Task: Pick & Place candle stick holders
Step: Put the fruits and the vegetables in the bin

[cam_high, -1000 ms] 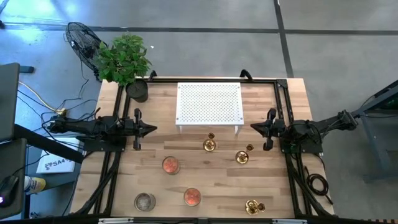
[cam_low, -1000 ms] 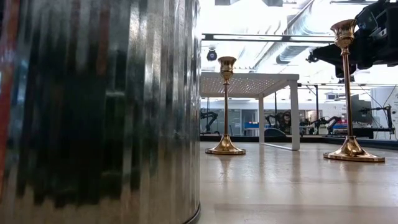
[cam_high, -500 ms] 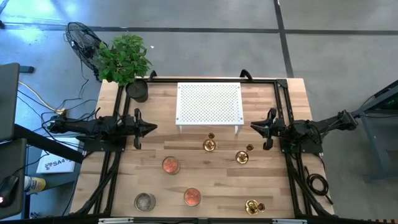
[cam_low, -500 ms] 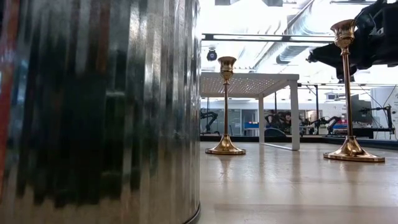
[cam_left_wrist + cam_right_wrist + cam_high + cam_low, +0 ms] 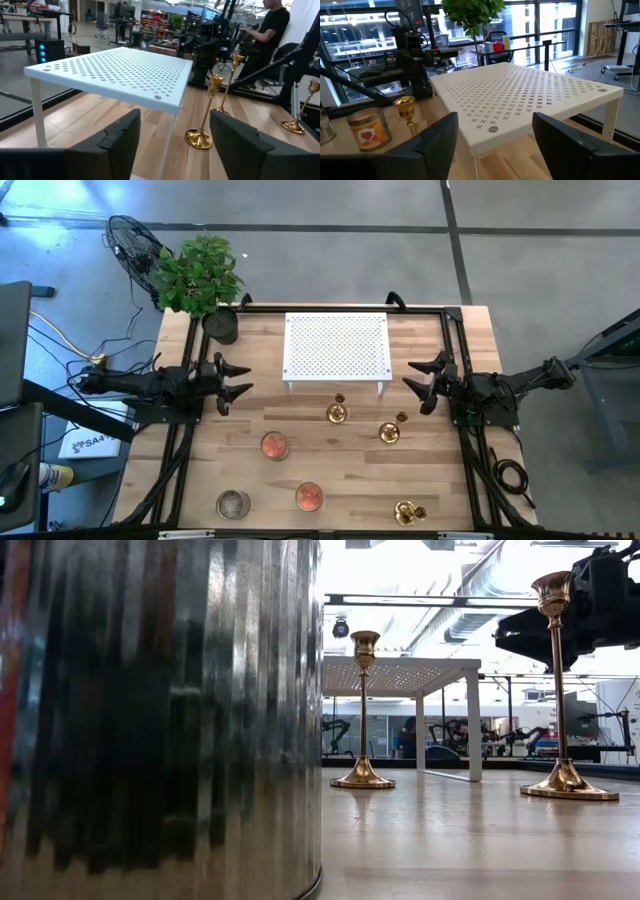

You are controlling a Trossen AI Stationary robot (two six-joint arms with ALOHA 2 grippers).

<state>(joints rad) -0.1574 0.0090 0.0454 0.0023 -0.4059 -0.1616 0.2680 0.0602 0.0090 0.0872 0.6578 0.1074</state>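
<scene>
Three gold candle stick holders stand upright on their round bases on the wooden table: one (image 5: 337, 412) in front of the white shelf, one (image 5: 389, 432) to its right, one (image 5: 406, 510) near the front edge. The left wrist view shows the first one (image 5: 205, 117) beside the shelf. My left gripper (image 5: 240, 381) hovers open at the table's left side, pointing level toward the middle. My right gripper (image 5: 421, 383) hovers open at the right side, facing it. Nothing is between the fingers of either gripper (image 5: 172, 150) (image 5: 495, 150).
A white perforated shelf (image 5: 336, 345) on legs stands at the far middle. Two candle tins (image 5: 275, 446) (image 5: 309, 496) and a metal tin (image 5: 233, 503) sit toward the front left. A potted plant (image 5: 200, 275) is at the far left corner. A person stands beyond the table (image 5: 267, 30).
Both grippers have opened from shut, their fingers spreading apart in the high view. Each has rolled a little about its own pointing line while staying in place. The candle stick holders have not moved.
</scene>
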